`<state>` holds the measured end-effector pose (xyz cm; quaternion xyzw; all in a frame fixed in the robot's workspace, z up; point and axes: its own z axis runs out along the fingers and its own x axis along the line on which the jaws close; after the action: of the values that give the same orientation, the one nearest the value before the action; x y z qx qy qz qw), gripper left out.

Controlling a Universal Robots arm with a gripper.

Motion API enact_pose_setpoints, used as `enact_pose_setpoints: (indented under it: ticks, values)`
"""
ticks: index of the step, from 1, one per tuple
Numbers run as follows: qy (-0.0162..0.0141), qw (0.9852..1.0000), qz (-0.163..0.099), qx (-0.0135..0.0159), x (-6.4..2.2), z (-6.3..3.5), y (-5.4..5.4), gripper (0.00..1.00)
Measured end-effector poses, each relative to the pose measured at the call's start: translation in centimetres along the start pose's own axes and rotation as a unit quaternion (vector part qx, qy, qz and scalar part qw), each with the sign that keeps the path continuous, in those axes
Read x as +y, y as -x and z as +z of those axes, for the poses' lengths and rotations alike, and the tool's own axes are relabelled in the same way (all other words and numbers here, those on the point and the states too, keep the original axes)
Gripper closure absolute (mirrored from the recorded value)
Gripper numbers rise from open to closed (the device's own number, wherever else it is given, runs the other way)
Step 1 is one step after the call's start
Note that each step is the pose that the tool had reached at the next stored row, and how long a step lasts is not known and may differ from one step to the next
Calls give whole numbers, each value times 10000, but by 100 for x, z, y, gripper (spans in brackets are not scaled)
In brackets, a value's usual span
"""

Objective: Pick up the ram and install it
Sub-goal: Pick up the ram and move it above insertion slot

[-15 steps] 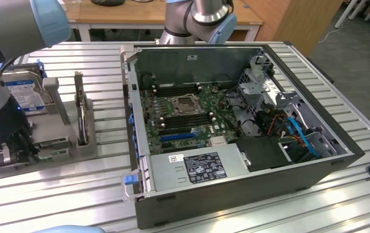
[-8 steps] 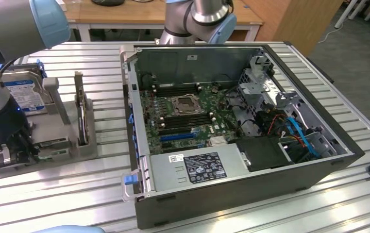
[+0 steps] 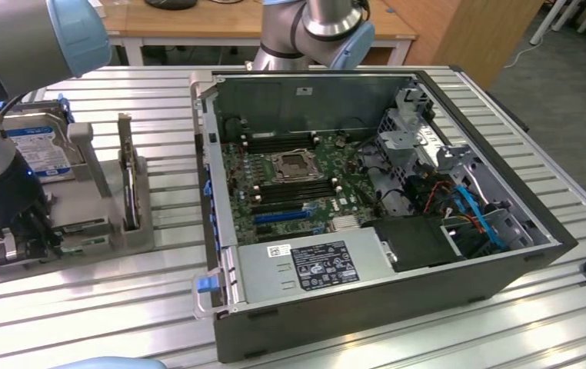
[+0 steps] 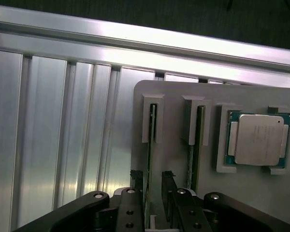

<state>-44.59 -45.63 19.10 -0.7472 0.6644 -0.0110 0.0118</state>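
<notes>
A Universal Robots arm holds its gripper (image 3: 28, 240) still over a grey holder tray (image 3: 141, 231) near the counter (image 3: 118, 307) edge on the exterior view's left, beside an open computer case (image 3: 375, 307) standing at mid-counter. In the wrist view, the gripper (image 4: 152, 180) has its jaws spread, one dark fingertip (image 4: 137, 178) on each side of the ram (image 4: 152, 126). The ram is a thin board standing on edge in a narrow slot of the tray (image 4: 176, 96), with clear space between it and at least one fingertip. The ram sits in the holder, not in the case. A second thin board (image 4: 199, 130) stands in the neighbouring slot, and a square silver CPU chip (image 4: 258, 140) lies flat in a pocket just beyond it. The tray rests on the ribbed aluminium counter (image 4: 63, 140), close to its edge rail. In the exterior view, a hard drive (image 3: 41, 150) and an upright expansion card (image 3: 126, 165) stand in the same holder, while the motherboard (image 3: 293, 184) lies exposed inside the case.
</notes>
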Motion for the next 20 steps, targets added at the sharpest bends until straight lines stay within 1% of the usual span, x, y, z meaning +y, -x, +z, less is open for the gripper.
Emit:
enact_pose_setpoints:
  ticks: [2,3,4,5,6,7,20]
  values:
    - [0,10000,0,-1,0,0,0,70]
    - [0,10000,1,-2,0,0,1,72]
    - [0,10000,0,-2,0,0,0,78]
    - [-1,10000,1,-2,0,0,0,78]
    - [-1,10000,1,-4,0,1,1,84]
    - [-1,10000,0,-4,0,0,0,86]
    - [-1,10000,1,-6,0,0,0,86]
